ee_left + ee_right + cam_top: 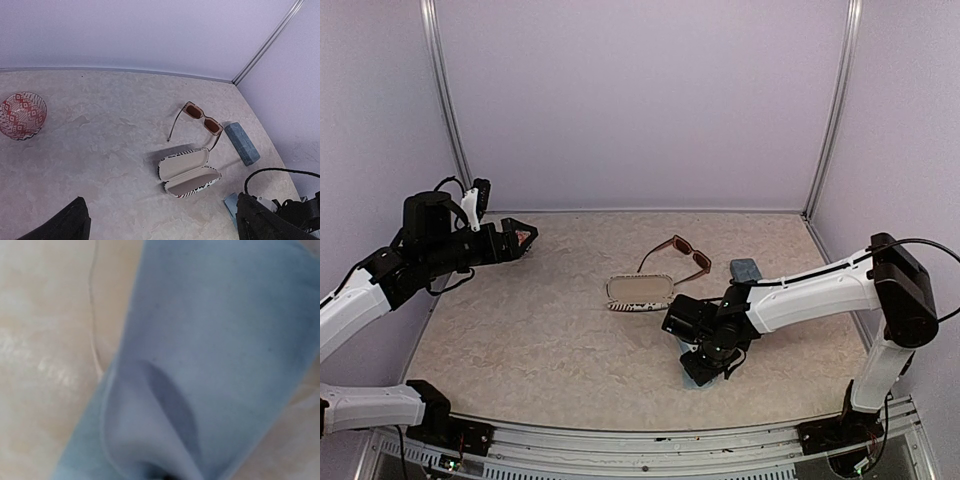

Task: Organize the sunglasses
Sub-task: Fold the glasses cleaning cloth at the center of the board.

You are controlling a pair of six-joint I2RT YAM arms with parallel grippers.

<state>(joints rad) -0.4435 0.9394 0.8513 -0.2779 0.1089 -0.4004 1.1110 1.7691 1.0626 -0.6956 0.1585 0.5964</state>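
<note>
Counting: sunglasses (pixel 202 118) 1 | striped case (pixel 189 172) 1 | blue-grey case (pixel 242 143) 1 | left hand (pixel 160 212) apart | right hand (pixel 704 366) clamped on blue cloth (pixel 210 340)

Sunglasses (pixel 690 254) behind open case (pixel 640 291); oblong case (pixel 746 269) right of sunglasses; cloth (pixel 210 340) at front, right of open case.

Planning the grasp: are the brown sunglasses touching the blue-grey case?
Apart. The top view shows bare table between the brown sunglasses and the blue-grey case.

No text is legible; marks on the striped case (pixel 182 165) seem only pattern.
</note>
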